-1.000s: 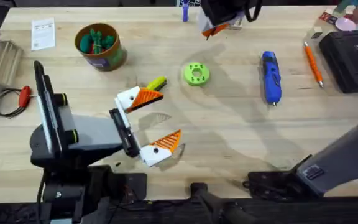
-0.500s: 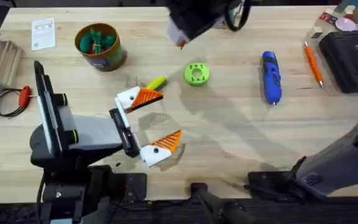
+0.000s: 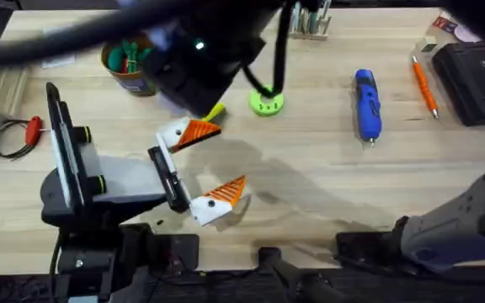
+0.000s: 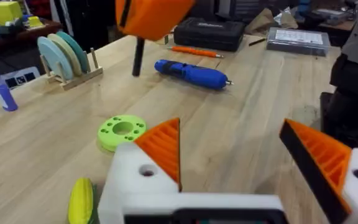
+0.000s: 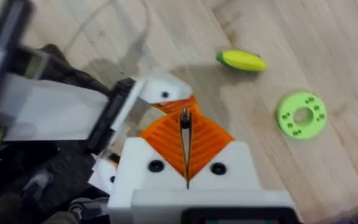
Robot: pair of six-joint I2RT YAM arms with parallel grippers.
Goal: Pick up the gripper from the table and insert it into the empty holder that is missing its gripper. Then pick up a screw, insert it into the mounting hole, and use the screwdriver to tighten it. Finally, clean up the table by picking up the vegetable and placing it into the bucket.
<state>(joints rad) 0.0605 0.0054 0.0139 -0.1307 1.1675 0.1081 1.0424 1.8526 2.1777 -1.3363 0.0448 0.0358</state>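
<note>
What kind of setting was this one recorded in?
Probably a robotics lab or workshop: a wooden workbench with a blue screwdriver and a black tool case on it, and shelves of clutter beyond the table in the left wrist view.

Overhead downward; wrist views close, low.

I see a blue screwdriver [image 3: 367, 103], a yellow vegetable [image 5: 242, 60] with a green end, and a bright green disc [image 5: 301, 115] with holes. My left gripper [image 3: 205, 165] is white with ribbed orange pads, above a pale wood-grain surface [image 3: 327, 168].
</note>
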